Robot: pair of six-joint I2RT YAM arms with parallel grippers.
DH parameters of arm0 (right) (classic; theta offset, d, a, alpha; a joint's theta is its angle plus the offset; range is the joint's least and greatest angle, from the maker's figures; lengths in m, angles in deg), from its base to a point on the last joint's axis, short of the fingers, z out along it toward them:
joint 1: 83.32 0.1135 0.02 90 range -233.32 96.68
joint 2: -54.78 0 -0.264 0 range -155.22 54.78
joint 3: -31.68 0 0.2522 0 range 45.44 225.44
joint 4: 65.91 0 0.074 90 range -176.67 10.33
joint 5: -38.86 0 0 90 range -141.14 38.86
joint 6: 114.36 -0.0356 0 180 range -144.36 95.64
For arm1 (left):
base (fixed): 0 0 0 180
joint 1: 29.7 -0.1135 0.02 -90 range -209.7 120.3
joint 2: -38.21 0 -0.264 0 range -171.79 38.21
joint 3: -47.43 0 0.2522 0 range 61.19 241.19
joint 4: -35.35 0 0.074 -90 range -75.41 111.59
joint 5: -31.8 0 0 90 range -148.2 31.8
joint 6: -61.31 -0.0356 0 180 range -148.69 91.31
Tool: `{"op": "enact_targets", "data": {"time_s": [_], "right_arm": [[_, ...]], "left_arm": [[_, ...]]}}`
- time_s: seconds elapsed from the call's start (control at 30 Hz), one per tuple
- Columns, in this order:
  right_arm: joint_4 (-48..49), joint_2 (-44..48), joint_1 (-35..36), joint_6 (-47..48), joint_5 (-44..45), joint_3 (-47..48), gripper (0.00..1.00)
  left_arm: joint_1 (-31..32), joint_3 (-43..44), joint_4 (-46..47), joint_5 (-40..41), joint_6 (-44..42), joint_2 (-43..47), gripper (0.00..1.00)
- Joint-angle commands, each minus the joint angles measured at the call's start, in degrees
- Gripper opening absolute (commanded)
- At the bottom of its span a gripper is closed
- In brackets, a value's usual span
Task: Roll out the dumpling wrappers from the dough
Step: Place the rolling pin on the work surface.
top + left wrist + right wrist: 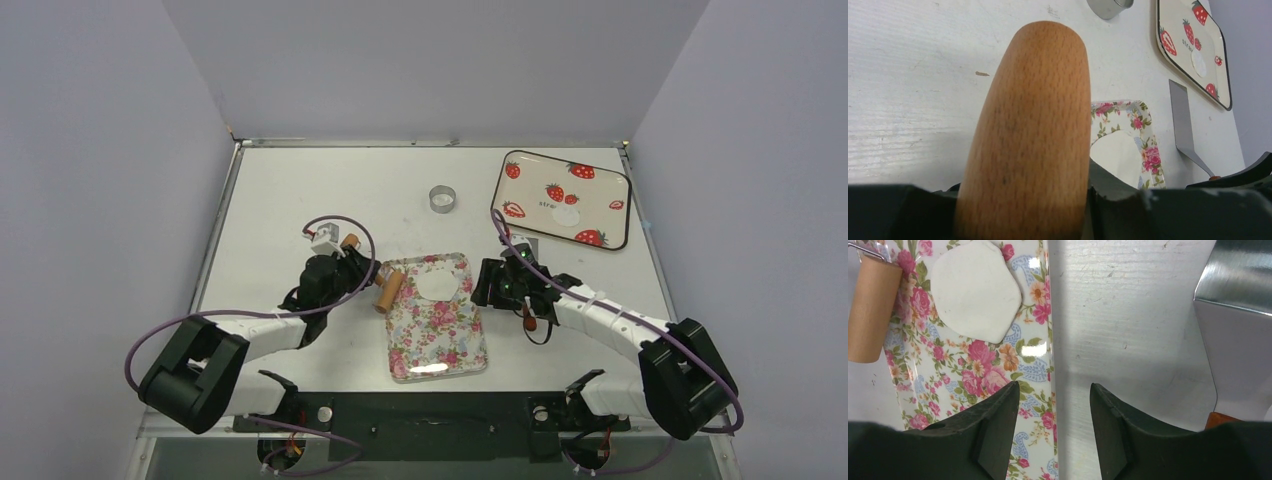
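White surface (300, 190) with floral tray (440, 345): left gripper (355, 270) clamps the wooden roller (388, 292), right gripper (1053, 390) gapes empty, so rolling may slide the unheld tray or tear the dough (436, 286).

Two trays are recorded: one floral tray (432, 345) and one strawberry tray (530, 190). One dough patch (437, 287) and one dumpling wrapper (566, 215) are counted. One metal ring (442, 198), one wooden roller (388, 292) and one spatula (1182, 120) are noted.

Dough (1115, 150) partly behind roller (1033, 135), spatula handle (1220, 420) obscured
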Motion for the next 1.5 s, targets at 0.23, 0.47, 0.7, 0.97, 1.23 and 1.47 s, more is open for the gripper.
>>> {"op": "enact_targets", "data": {"time_s": [0.23, 0.47, 0.7, 0.97, 1.23, 1.47], "right_arm": [[0.3, -2.1, 0.9, 1.3, 0.4, 3.5, 0.50], [0.6, -0.9, 0.9, 0.9, 0.7, 2.0, 0.50], [1.3, -1.0, 1.3, 0.6, 0.8, 2.0, 0.50], [0.8, -1.5, 1.5, 1.4, 1.0, 3.1, 0.50], [-1.4, -1.9, 2.8, 2.5, 1.4, 5.0, 0.50], [-1.8, -2.4, 3.1, 3.3, 0.7, 7.0, 0.50]], "left_arm": [[0.3, 2.1, -4.2, -13.5, -14.7, 2.7, 0.38], [-0.4, 4.5, -10.1, -12.2, -17.9, 4.2, 0.43], [-0.4, 5.9, -8.3, -29.5, -22.8, 5.6, 0.46], [-0.4, 4.9, -6.9, -26.2, -35.9, 5.4, 0.49], [-1.5, 8.5, -17.8, -26.0, -39.8, 10.0, 0.52], [-2.0, 9.4, -26.2, -19.8, -41.8, 17.0, 0.54]]}}
